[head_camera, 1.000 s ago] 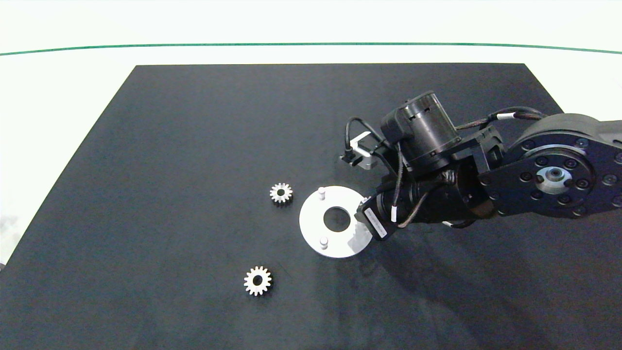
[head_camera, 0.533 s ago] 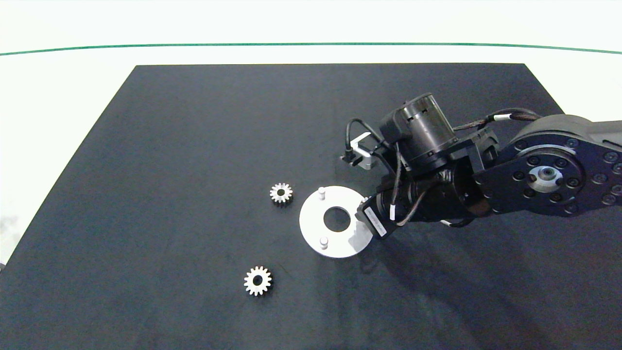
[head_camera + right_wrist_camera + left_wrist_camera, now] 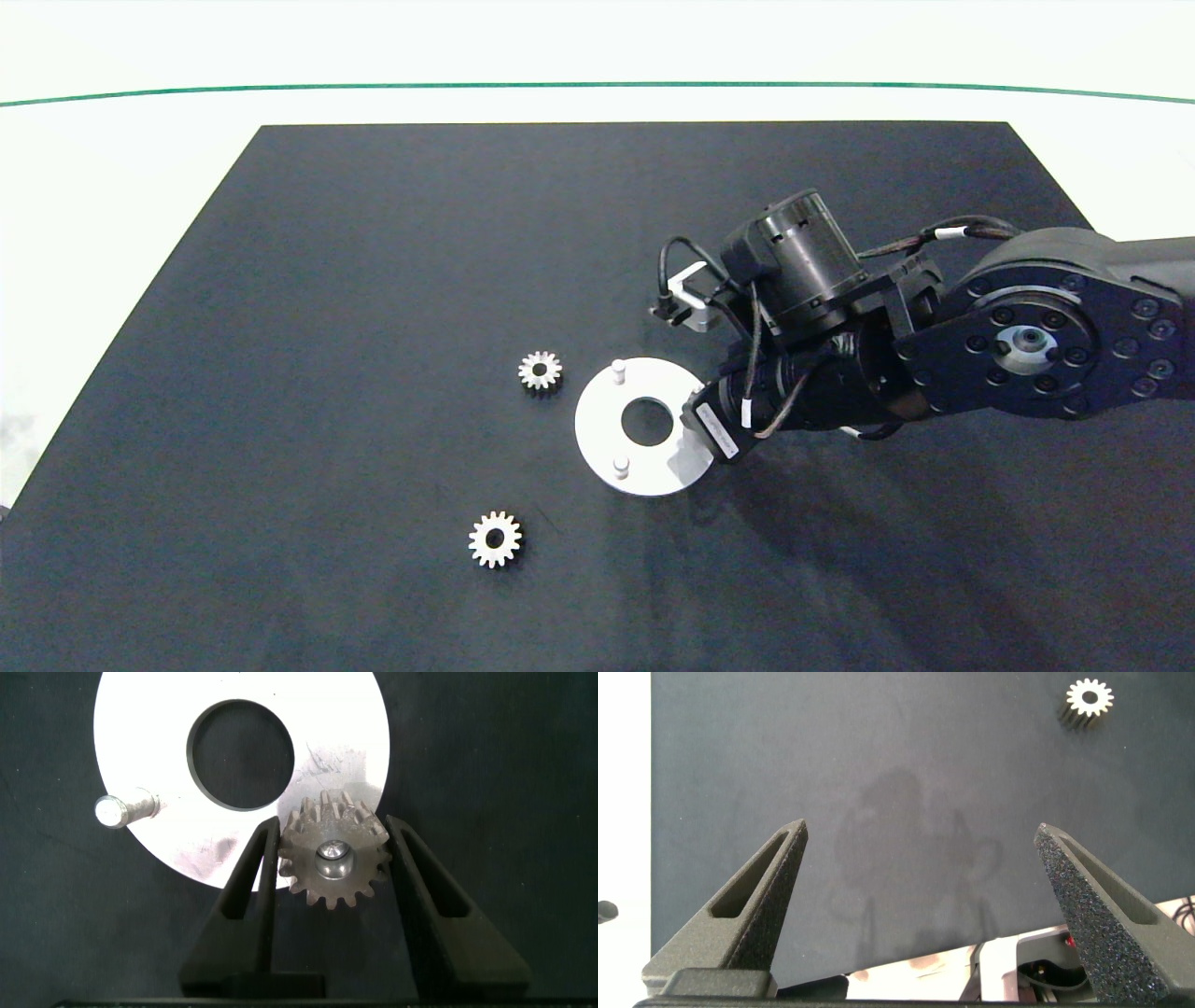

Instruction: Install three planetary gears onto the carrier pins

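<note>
The white carrier disc (image 3: 597,420) lies mid-mat, with two bare carrier pins (image 3: 617,371) (image 3: 621,464) showing. My right gripper (image 3: 693,448) hangs over the disc's right rim and hides the third pin in the head view. In the right wrist view my right gripper (image 3: 332,821) is shut on a planetary gear (image 3: 308,873). The gear lies flat over the disc (image 3: 346,728), with a pin tip (image 3: 330,849) showing in its centre hole; another pin (image 3: 121,810) stands bare. Two loose gears (image 3: 540,371) (image 3: 495,539) rest on the mat. My left gripper (image 3: 920,831) is open above bare mat, out of the head view.
A black mat (image 3: 373,280) covers the work area on a white table (image 3: 112,187), with a green line (image 3: 597,86) at the back. The right arm (image 3: 1027,341) spans the mat's right side. One loose gear (image 3: 1088,700) shows in the left wrist view.
The right arm's wrist and elbow have shifted slightly left and toward the front. The gripper stays at the disc's right rim. The two loose gears and the disc have not moved.
</note>
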Robot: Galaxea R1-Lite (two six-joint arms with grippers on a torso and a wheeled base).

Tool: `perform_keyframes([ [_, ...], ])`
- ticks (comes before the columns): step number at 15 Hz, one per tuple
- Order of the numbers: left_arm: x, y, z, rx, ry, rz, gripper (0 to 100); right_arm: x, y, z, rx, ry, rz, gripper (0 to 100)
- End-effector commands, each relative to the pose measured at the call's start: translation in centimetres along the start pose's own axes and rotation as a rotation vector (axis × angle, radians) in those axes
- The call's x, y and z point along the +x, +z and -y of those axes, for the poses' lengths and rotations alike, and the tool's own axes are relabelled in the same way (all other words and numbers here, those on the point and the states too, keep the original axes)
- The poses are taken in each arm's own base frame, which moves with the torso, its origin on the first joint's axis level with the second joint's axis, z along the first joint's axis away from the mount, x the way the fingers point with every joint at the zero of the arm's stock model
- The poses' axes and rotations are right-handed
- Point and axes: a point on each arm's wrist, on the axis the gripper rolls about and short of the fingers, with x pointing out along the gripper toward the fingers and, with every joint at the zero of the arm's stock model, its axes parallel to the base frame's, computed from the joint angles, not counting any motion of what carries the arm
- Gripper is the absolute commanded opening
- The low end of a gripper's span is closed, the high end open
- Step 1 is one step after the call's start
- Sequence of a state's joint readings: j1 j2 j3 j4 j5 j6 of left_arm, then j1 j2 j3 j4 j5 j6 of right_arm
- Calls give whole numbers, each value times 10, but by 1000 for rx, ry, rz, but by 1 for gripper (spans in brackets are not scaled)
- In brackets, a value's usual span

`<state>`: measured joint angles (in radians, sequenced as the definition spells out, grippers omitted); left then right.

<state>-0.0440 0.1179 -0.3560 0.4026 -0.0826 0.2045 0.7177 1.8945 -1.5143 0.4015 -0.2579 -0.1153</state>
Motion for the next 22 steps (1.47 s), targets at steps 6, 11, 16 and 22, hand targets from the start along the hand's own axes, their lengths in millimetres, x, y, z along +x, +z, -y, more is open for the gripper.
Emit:
perform_keyframes([
  [6, 1, 2, 0, -1, 1, 0, 100, 1, -1, 1, 0, -4, -5, 100],
  [11, 1, 1, 0, 0, -1, -1, 100, -114, -22, 29, 38, -91, 157, 100],
  [16, 22, 11, -5, 70, -66, -84, 100, -239, -137, 55, 105, -220, 275, 100],
  [22, 113, 58, -4, 211, -267, -123, 100, -284, -179, 61, 132, -271, 344, 100],
])
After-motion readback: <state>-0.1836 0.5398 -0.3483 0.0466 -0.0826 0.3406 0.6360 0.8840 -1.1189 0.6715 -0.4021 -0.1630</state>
